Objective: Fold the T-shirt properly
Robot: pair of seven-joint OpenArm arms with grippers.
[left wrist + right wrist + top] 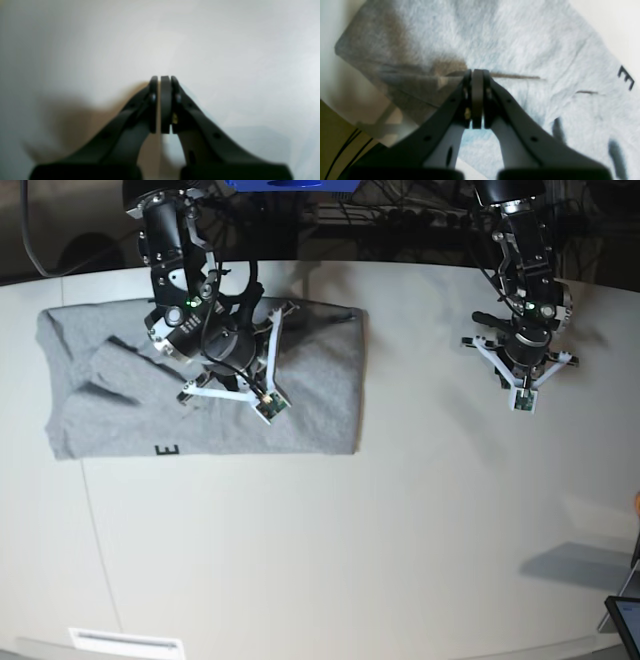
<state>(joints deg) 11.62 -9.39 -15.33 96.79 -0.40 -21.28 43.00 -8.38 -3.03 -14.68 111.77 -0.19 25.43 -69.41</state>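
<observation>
The right end effector (pixel 477 75) is pressed together with nothing caught in it, poised above the grey T-shirt (pixel 300 395), which lies spread on the white tabletop (pixel 400 530) directly beneath it. A folded sleeve (pixel 110 370) sits off to one side of it, and a black letter E (pixel 625 77) shows near the hem. The left end effector (pixel 163 78), also pressed together and empty, hangs over bare tabletop, well apart from the T-shirt.
</observation>
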